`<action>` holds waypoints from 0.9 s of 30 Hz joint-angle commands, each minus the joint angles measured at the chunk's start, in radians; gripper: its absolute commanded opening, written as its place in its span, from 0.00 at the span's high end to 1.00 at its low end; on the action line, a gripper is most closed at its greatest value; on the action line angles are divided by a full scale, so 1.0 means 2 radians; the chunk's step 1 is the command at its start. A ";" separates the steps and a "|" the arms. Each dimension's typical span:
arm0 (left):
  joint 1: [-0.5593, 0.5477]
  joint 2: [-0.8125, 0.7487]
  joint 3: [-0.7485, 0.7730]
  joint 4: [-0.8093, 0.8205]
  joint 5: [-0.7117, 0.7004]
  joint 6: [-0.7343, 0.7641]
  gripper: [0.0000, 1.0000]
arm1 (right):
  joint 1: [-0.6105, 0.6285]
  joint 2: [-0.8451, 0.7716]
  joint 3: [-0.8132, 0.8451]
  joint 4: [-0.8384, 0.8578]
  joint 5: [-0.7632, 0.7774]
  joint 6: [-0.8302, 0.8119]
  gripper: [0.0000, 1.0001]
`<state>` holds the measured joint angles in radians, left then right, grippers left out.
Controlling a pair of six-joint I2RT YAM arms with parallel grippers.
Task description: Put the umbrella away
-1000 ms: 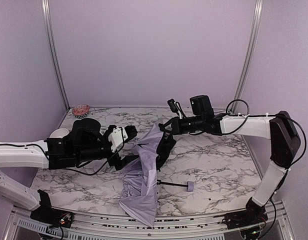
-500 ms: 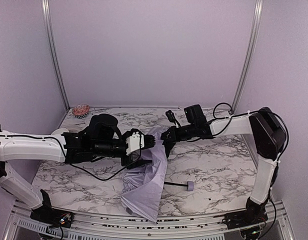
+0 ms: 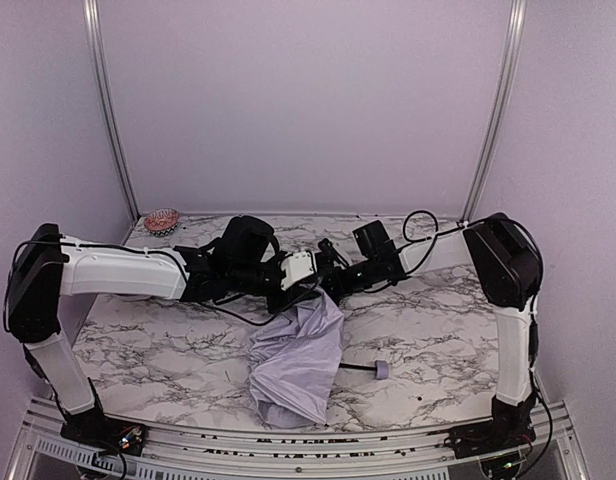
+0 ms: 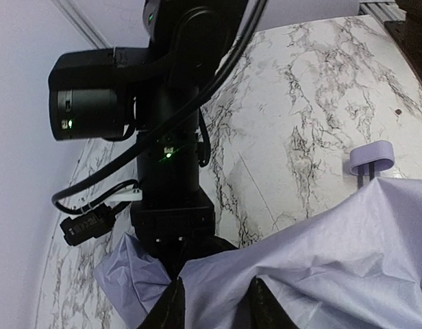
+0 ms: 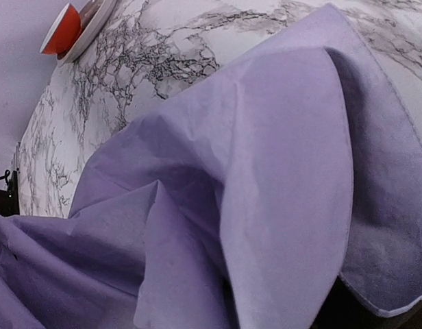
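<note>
Pinches the umbrella's (image 3: 298,360) raised canopy edge with the right end effector (image 4: 175,248), gathering slack for folding. Straddles a fold with the left end effector (image 4: 214,312) (clenched or not, cannot tell). Leaves the rest draped on the worktop (image 3: 148,340).

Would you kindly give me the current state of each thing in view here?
umbrella: canopy collapsed, loose; top raised, rest draped on table.
handle: lying on table, free.
left gripper: astride a fabric fold; grip unclear.
right gripper: at canopy top; jaws hidden.
bowl: upright, far-left corner.
</note>
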<state>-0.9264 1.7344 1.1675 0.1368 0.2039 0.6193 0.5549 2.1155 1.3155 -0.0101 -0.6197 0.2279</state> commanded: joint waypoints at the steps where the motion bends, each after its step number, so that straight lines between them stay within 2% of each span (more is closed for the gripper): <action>1: 0.038 0.026 0.014 0.005 0.050 -0.050 0.84 | -0.007 0.002 0.042 -0.040 -0.015 -0.039 1.00; 2: 0.042 0.031 0.011 0.013 0.050 -0.058 0.97 | -0.011 -0.006 0.049 -0.052 -0.010 -0.047 0.99; 3: 0.045 0.035 0.006 0.024 0.044 -0.068 1.00 | -0.017 -0.017 0.051 -0.059 -0.005 -0.050 0.94; 7: 0.064 0.063 0.003 0.052 0.022 -0.114 1.00 | -0.046 -0.077 0.030 -0.061 0.010 -0.044 0.75; 10: 0.069 0.079 0.003 0.071 0.006 -0.136 1.00 | -0.056 -0.133 0.003 -0.089 0.042 -0.051 0.53; 12: 0.070 0.086 0.002 0.085 -0.005 -0.146 1.00 | -0.054 -0.172 -0.026 -0.100 0.053 -0.051 0.45; 15: 0.072 0.100 0.009 0.096 -0.020 -0.159 1.00 | -0.052 -0.226 -0.089 -0.072 -0.017 -0.028 0.32; 17: 0.074 0.105 0.013 0.099 -0.022 -0.166 1.00 | -0.044 -0.236 -0.121 -0.048 -0.092 -0.007 0.22; 18: 0.075 0.107 0.014 0.101 -0.022 -0.169 1.00 | -0.032 -0.233 -0.128 -0.050 -0.126 -0.007 0.13; 19: 0.075 0.109 0.015 0.102 -0.025 -0.171 1.00 | -0.018 -0.230 -0.127 -0.062 -0.141 -0.017 0.09; 23: 0.079 0.115 0.015 0.105 -0.046 -0.180 1.00 | 0.030 -0.220 -0.125 -0.119 -0.140 -0.070 0.08; 27: 0.083 0.119 0.014 0.108 -0.056 -0.190 1.00 | 0.045 -0.207 -0.146 -0.077 -0.197 -0.054 0.14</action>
<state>-0.7757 1.9537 1.1763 0.3134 0.1368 0.2737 0.6262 1.6905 1.0473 -0.1982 -0.8745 0.1284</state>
